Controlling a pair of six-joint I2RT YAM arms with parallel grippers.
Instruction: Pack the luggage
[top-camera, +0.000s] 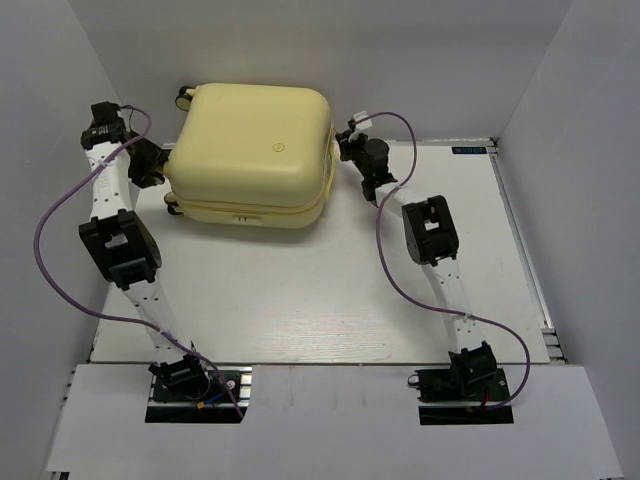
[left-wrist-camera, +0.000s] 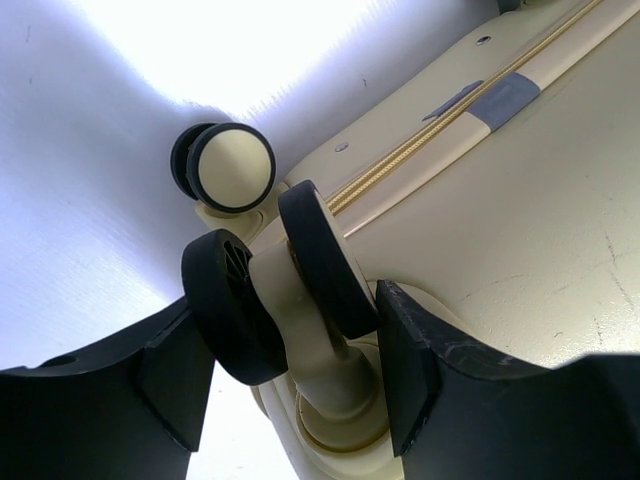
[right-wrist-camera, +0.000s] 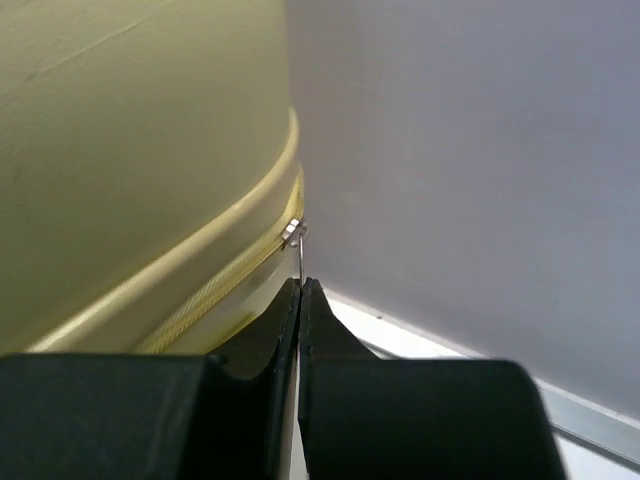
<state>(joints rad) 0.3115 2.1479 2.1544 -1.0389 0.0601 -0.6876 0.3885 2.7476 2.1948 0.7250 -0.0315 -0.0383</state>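
The luggage (top-camera: 250, 150) is a pale yellow hard-shell suitcase. It lies closed at the back of the table. My left gripper (top-camera: 160, 170) is at its left end. In the left wrist view the gripper (left-wrist-camera: 290, 385) has its fingers (left-wrist-camera: 420, 380) on either side of a black-and-cream twin wheel (left-wrist-camera: 300, 275) and pressed against it. A second wheel (left-wrist-camera: 228, 167) shows behind. My right gripper (top-camera: 347, 142) is at the suitcase's right end. In the right wrist view it (right-wrist-camera: 301, 285) is shut on the thin metal zipper pull (right-wrist-camera: 300, 257), at the gold zipper (right-wrist-camera: 215, 290).
White walls stand close behind the suitcase and farther off on both sides. A metal rail (top-camera: 520, 250) runs along the table's right edge. Purple cables (top-camera: 50, 240) loop off both arms.
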